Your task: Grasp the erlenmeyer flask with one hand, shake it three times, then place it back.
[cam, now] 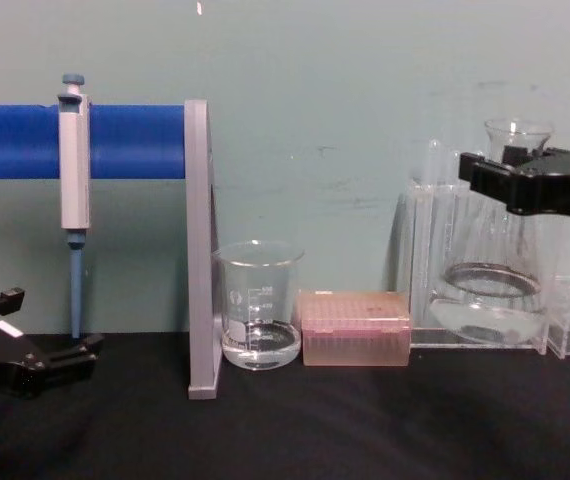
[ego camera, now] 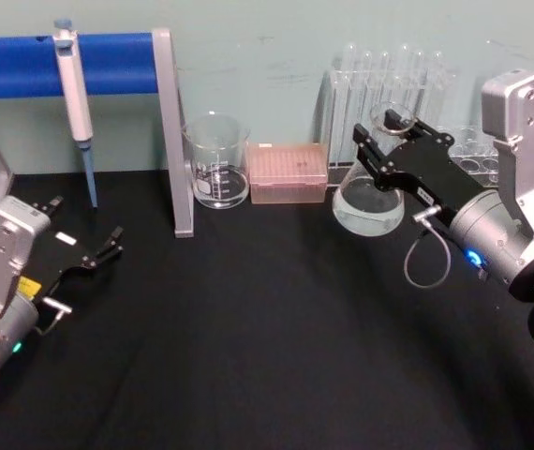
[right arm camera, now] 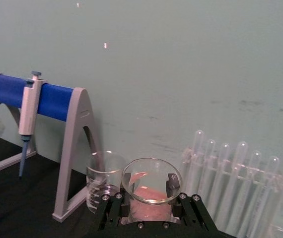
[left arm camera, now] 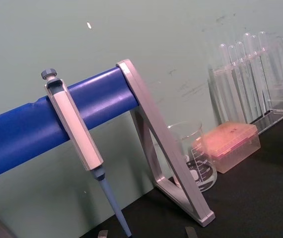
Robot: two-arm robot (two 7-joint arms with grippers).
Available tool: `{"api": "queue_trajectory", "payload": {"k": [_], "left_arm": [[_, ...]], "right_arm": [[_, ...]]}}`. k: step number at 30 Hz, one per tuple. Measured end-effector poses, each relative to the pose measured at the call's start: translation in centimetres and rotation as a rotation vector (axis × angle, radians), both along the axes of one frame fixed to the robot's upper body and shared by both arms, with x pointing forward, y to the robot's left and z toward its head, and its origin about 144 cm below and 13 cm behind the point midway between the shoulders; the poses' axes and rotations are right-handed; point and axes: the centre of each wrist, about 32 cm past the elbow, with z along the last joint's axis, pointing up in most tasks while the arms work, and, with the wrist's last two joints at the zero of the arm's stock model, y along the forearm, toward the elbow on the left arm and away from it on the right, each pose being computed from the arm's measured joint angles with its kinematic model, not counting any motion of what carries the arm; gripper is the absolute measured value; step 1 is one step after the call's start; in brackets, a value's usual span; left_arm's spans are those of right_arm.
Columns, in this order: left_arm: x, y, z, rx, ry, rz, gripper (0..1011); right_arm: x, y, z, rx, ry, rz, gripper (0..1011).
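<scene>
The erlenmeyer flask (ego camera: 368,202) is clear glass with a little clear liquid in its wide base. It hangs slightly above the black table at the right, in front of the test tube rack. My right gripper (ego camera: 384,131) is shut on its narrow neck just below the flared rim. The chest view shows the black jaws (cam: 510,185) clamped across the neck, with the liquid level in the base (cam: 487,310). In the right wrist view the flask's rim (right arm camera: 151,181) sits between the fingers. My left gripper (ego camera: 84,220) rests open and empty at the table's left.
A glass beaker (ego camera: 218,164) and a pink tip box (ego camera: 289,173) stand at the back centre. A pipette (ego camera: 75,103) hangs on a blue-barred stand (ego camera: 173,131) at the back left. Test tubes in a clear rack (ego camera: 407,80) stand right behind the flask.
</scene>
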Motion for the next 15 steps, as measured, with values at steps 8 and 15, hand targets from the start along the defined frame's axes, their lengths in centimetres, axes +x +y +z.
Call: {"api": "queue_trajectory", "payload": {"k": [8,15], "left_arm": [[0.0,0.0,0.0,0.000,0.000,0.000,1001],[0.0,0.0,0.0,0.000,0.000,0.000,1001]], "right_arm": [[0.1,0.9,0.0,-0.003,0.003,0.062,449],[0.3,1.8,0.0,-0.006,0.006,0.133,449]]}}
